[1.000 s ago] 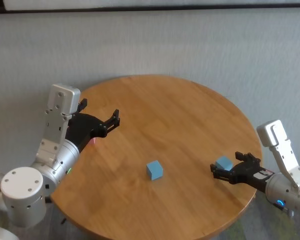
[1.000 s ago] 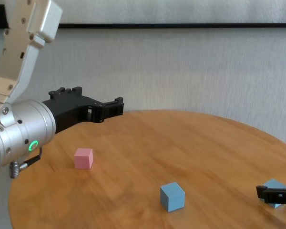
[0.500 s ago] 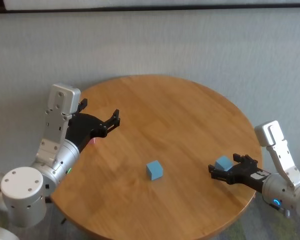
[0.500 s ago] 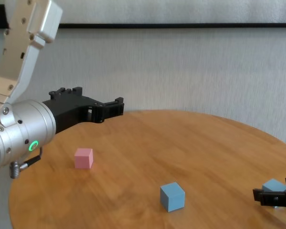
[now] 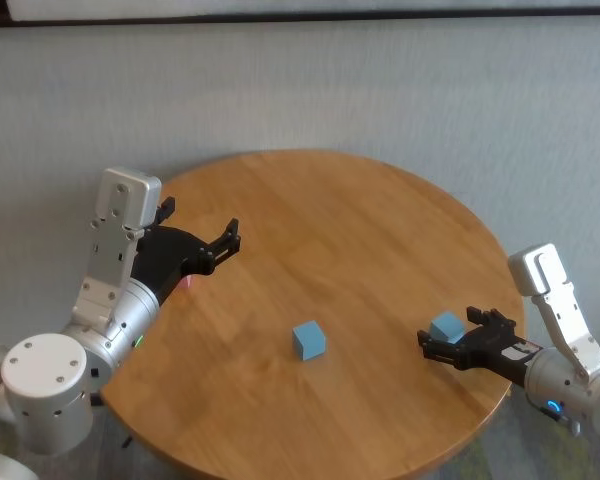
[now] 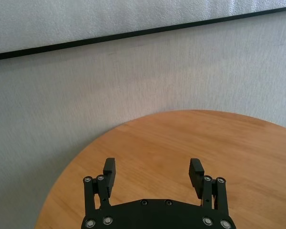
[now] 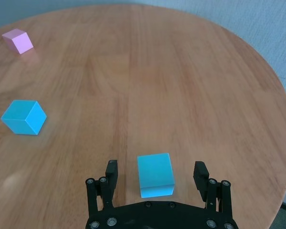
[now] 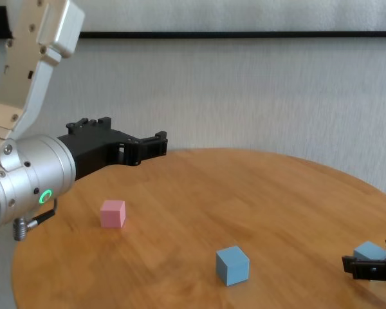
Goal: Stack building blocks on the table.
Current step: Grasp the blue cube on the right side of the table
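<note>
Nearest the robot, at the right edge of the round wooden table, the right gripper sits low over the tabletop with its two black fingers spread wide apart. A light blue block rests on the wood between those fingers, with a clear gap on each side, so neither finger touches it; in the head view the same block shows just behind the gripper's fingertips, close to the table's right rim. A little farther in, near the middle of the table's near half, the second light blue block stands alone on the wood, turned slightly so one corner faces the robot; the chest view shows it well apart from the other two cubes. Farther left and deeper in, the pink block sits flat on the table, mostly hidden in the head view by the left arm. Above and beyond it, the left gripper hangs in the air over the table's left side, its fingers parted with nothing between them, pointing toward the far edge and the grey wall. None of the three blocks rests on another; each lies separately on the tabletop.
</note>
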